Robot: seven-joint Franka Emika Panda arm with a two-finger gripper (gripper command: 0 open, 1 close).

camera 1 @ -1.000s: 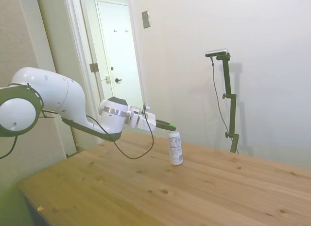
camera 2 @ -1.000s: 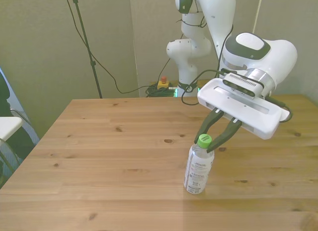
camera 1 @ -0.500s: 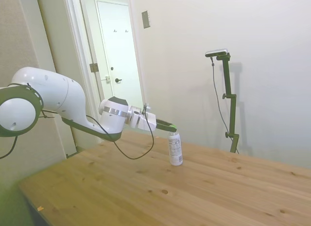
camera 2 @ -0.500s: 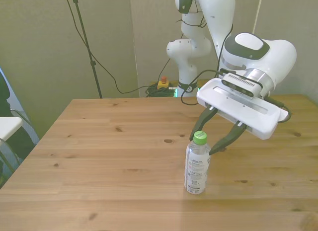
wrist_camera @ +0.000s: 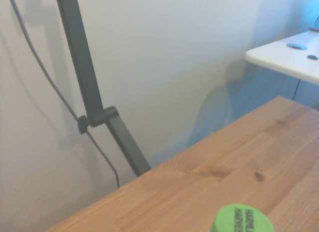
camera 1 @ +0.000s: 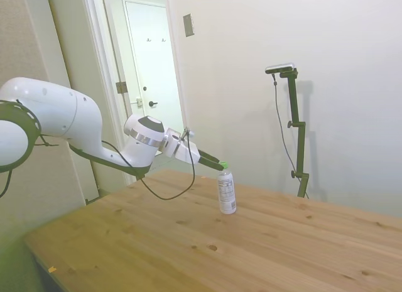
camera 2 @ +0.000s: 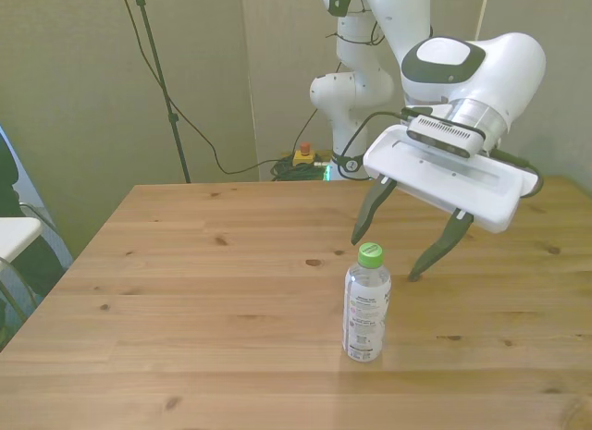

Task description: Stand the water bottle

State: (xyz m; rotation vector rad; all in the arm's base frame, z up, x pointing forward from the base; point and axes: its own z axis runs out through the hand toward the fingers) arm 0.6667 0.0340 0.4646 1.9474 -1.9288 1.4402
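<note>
Front view: wooden table (camera 2: 185, 291) across the whole lower half, bare boards around one standing item. White arm (camera 2: 472, 65) reaching in from about 1 o'clock, wrist tilted down toward the table. Gripper (camera 2: 383, 260) spread wide, dark fingers (camera 2: 369, 211) parted well beyond the cap's width, touching nothing, tips hanging just behind the cap and to either side of it. Bottle (camera 2: 366, 303) upright on its base near the table's middle, at roughly 5 o'clock from table centre, free of the fingers. Green cap (camera 2: 370, 254) on top, white label with dark print around the clear body.

Side view: same bottle (camera 1: 227, 193) standing straight on the table (camera 1: 188, 248), gripper (camera 1: 220, 163) just off the cap at about 10 o'clock.

Wrist view: cap (wrist_camera: 241, 219) alone, blurred, with wood beyond.
</note>
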